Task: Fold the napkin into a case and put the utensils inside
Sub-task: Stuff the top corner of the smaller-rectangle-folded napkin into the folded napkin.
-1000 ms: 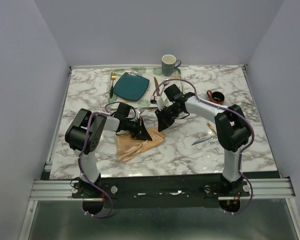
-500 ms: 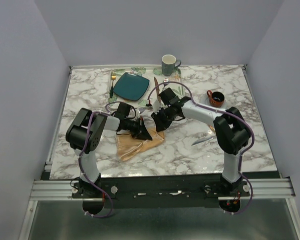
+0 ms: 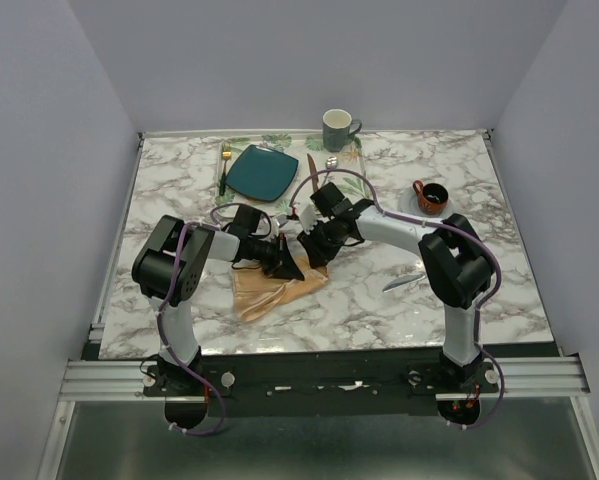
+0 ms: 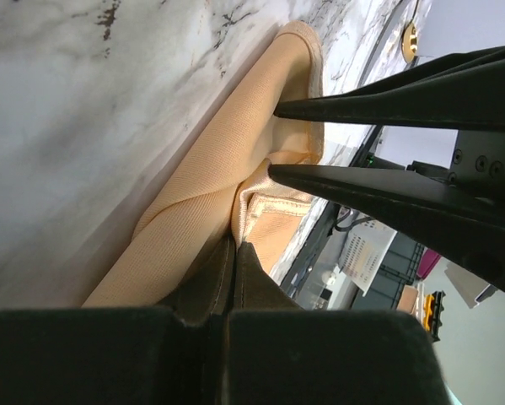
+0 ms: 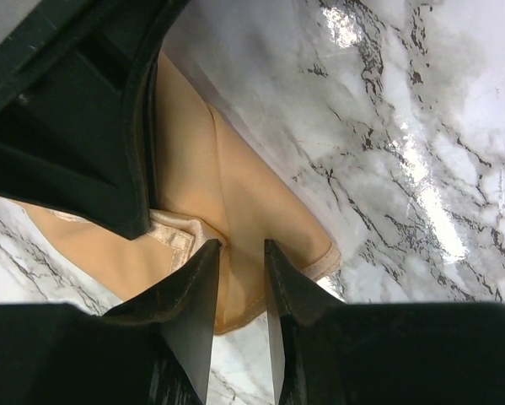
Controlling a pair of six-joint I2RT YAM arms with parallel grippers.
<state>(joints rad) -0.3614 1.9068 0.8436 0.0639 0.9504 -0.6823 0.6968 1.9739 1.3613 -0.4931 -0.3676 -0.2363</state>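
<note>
Currently the left gripper [image 3: 291,268] is clamping a fold of the napkin [image 3: 269,295], lying rumpled on the worktop [image 3: 379,310] near-centre; the right gripper [image 3: 312,255], jaws slightly apart, is straddling its hemmed corner. Risk: grippers standing close, likely colliding, or the corner slipping free

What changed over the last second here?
The right gripper lowered to the corner of the napkin, beside the left gripper, jaws open. The left gripper stayed shut on the napkin; napkin, plate and mug did not move.
</note>
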